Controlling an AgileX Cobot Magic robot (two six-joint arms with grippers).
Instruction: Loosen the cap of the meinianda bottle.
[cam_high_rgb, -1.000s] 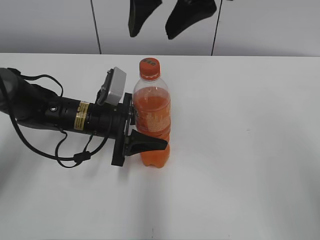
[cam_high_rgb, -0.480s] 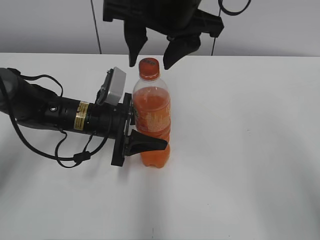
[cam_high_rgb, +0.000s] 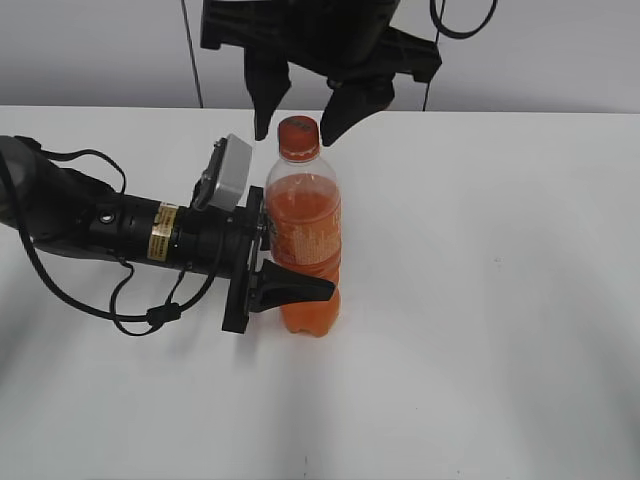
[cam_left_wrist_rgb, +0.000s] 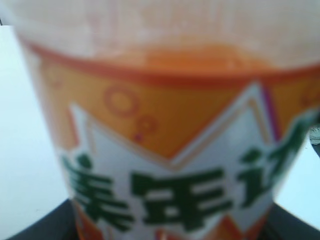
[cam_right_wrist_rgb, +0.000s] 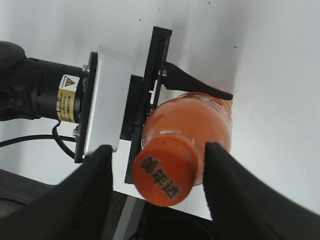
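The meinianda bottle (cam_high_rgb: 305, 235) stands upright on the white table, full of orange drink. My left gripper (cam_high_rgb: 305, 268) reaches in sideways from the left and is shut on its labelled body; one finger (cam_high_rgb: 295, 288) shows in front. The left wrist view is filled by the blurred label (cam_left_wrist_rgb: 175, 150), with dark fingers at the bottom corners. The orange cap (cam_high_rgb: 298, 137) sits on the neck. My right gripper (cam_high_rgb: 296, 136) hangs from above, open, one finger on each side of the cap. From the right wrist, the cap (cam_right_wrist_rgb: 162, 172) lies between the fingers (cam_right_wrist_rgb: 95, 195) with gaps on both sides.
The white table (cam_high_rgb: 480, 300) spreads to the right and front of the bottle. The left arm's black body and cables (cam_high_rgb: 110, 235) lie across the table's left side. A grey panelled wall (cam_high_rgb: 540, 50) rises behind the table.
The right gripper has come down from the top edge of the view until its open fingers flank the cap. The left gripper and the bottle have not moved.
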